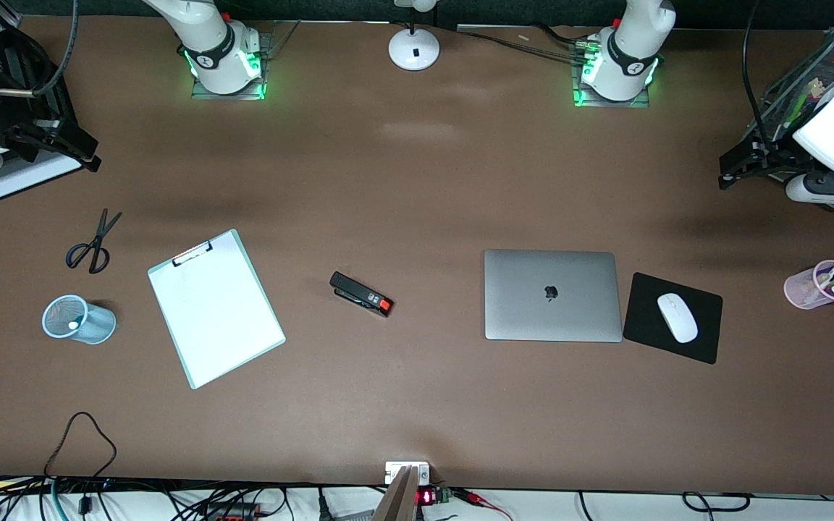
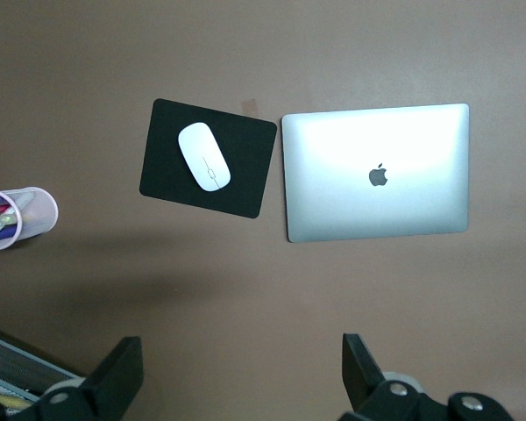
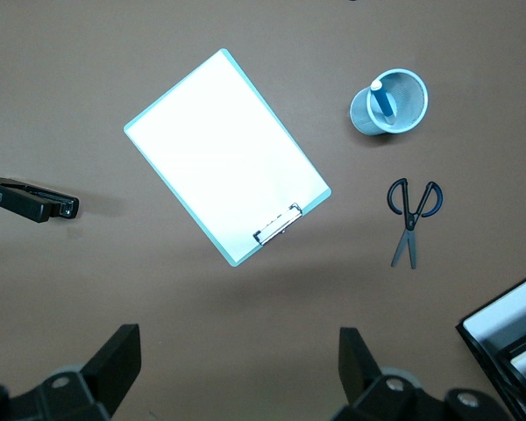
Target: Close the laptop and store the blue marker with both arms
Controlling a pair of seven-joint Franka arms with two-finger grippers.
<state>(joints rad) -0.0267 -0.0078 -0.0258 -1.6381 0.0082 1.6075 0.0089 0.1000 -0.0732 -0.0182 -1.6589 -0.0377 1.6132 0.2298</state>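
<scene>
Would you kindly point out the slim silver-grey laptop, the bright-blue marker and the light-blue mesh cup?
Slim silver-grey laptop [image 1: 552,294], front view: middle of its closed lid.
Bright-blue marker [image 3: 383,101], right wrist view: its shaft inside the cup.
Light-blue mesh cup [image 3: 413,113], right wrist view: its rim.

Mouse [image 1: 677,317] on pad [image 1: 703,346] beside laptop [image 1: 552,295]

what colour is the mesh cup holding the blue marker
Pale blue: the mesh cup matches the blue marker standing in it. The right wrist view shows it best.
</scene>
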